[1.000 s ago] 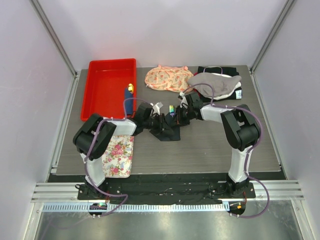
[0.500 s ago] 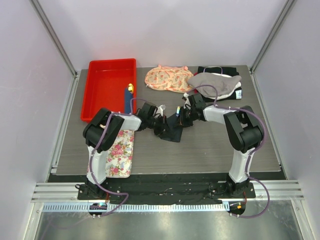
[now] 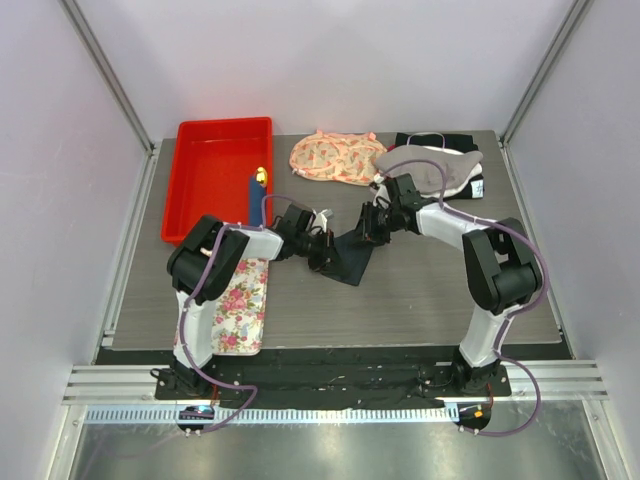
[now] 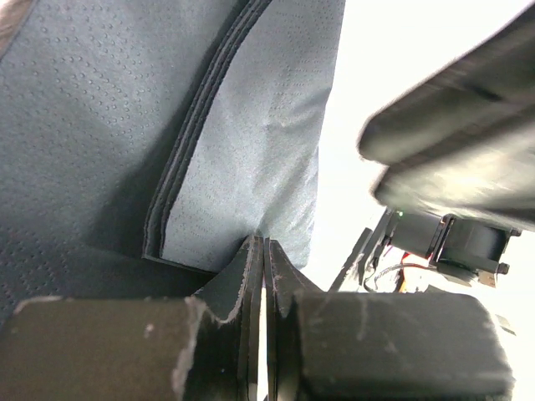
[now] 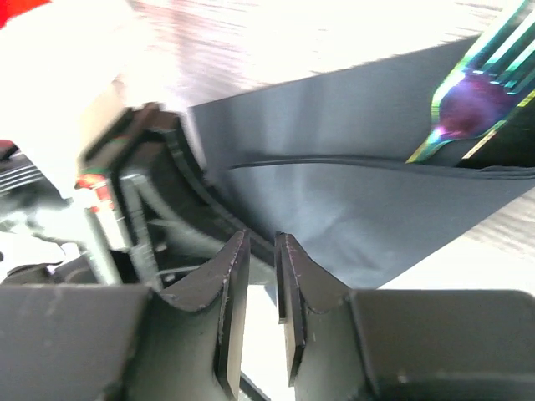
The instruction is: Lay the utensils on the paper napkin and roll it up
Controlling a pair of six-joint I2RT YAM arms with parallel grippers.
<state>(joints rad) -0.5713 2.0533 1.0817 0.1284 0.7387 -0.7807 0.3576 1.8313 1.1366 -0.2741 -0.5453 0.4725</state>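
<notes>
The dark navy paper napkin (image 3: 352, 262) lies folded at the table's middle, between my two grippers. My left gripper (image 3: 322, 250) is shut on the napkin's left edge; in the left wrist view the tips (image 4: 262, 241) meet on the layered sheet (image 4: 242, 167). My right gripper (image 3: 367, 230) is at the napkin's upper right corner. Its jaws (image 5: 261, 238) stand a narrow gap apart, with nothing between the tips. A fork's shiny rainbow-tinted tines (image 5: 468, 104) poke out of the fold. The knife is hidden.
A red bin (image 3: 225, 124) at the back left holds a blue yellow-tipped stick (image 3: 256, 183). A floral tray (image 3: 238, 305) lies by the left arm's base. A floral cloth (image 3: 335, 158) and a grey cloth (image 3: 430, 168) on black fabric (image 3: 450, 140) lie at the back.
The right arm has swung its elbow to the right and its gripper has drawn back to the napkin's upper right corner. The napkin is spread wider to the right. The left gripper has come down and closed.
</notes>
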